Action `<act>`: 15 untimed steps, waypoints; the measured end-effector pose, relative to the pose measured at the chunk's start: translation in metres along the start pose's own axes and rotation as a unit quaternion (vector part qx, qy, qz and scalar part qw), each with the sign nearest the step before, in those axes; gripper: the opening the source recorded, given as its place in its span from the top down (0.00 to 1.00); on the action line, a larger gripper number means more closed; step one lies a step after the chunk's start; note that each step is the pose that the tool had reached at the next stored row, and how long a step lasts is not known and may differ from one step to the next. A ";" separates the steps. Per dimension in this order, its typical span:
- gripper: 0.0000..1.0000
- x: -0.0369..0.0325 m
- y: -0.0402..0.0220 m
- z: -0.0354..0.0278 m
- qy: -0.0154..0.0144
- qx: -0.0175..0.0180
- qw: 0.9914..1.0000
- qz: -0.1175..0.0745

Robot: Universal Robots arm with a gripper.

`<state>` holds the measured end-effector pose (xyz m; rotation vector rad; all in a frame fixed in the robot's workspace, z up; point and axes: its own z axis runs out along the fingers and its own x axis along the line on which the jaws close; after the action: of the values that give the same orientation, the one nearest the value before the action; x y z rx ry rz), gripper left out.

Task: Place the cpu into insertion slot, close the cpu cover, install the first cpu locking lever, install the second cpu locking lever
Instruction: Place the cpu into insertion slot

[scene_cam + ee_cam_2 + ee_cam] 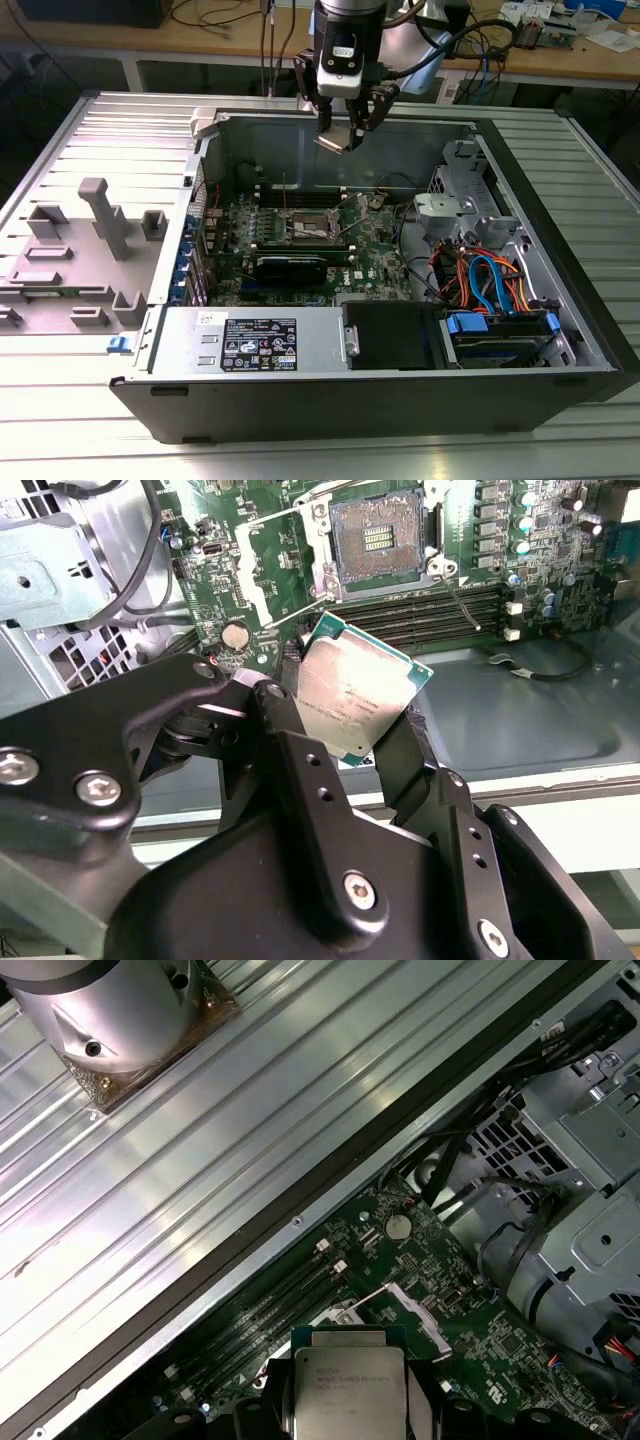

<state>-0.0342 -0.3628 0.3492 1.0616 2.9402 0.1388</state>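
Silvery square cpu (362, 692) clamped in end effector (343, 728).

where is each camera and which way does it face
Exterior view: off the arm, looking down into the computer case; gripper shows, holding the cpu.
Second wrist view: on the wrist, facing the insertion slot past the gripper's black links.
First wrist view: on the wrist, facing the motherboard and case edge, gripper at the cpu.
All share the cpu.
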 end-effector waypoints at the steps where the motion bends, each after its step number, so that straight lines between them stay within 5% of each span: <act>1: 0.46 0.0000 0.0000 0.0000 0.000 0.000 1.000 0.000; 15: 0.46 0.0000 -0.0001 0.0009 -0.001 0.000 1.000 0.013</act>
<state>-0.0342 -0.3628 0.3483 1.0987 2.9252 0.1377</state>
